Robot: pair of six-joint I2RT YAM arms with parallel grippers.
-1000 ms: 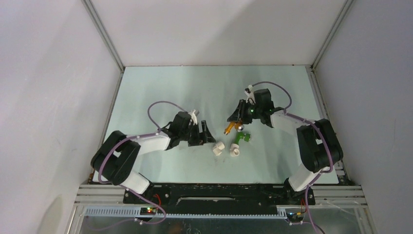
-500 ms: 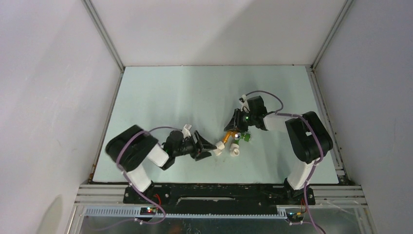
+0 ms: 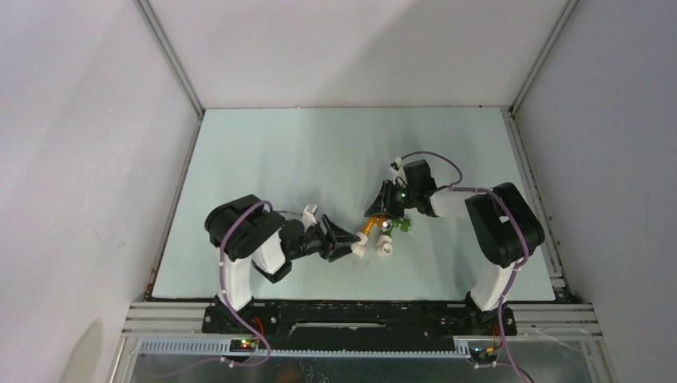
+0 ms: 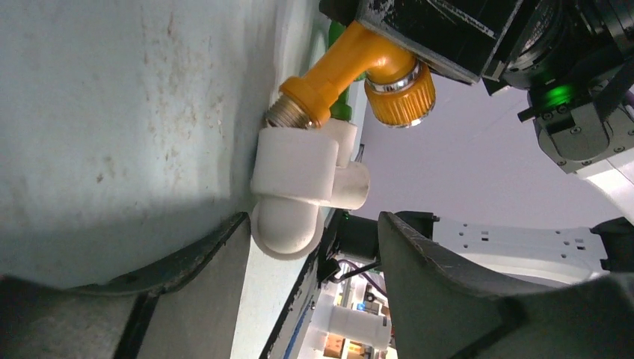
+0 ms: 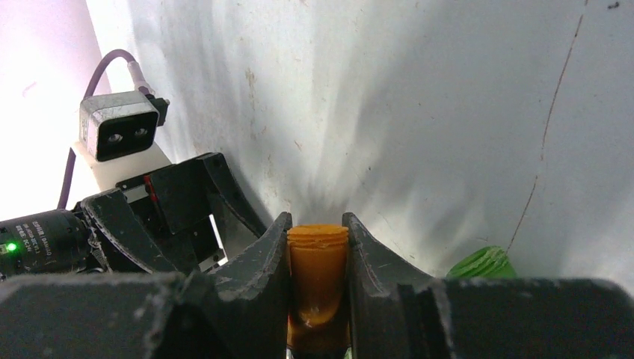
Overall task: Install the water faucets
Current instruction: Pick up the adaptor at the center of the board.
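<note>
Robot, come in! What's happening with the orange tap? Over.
Right gripper shut on orange faucet. Left gripper open around white elbow fitting. Faucet thread at fitting's mouth. Green faucet close beside, not blocking.

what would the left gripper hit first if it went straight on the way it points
Most likely the white elbow: it sits just ahead, between the left gripper's open jaws. The orange faucet, held by the right gripper, meets that elbow just beyond. Exact depth is hard to judge.
</note>
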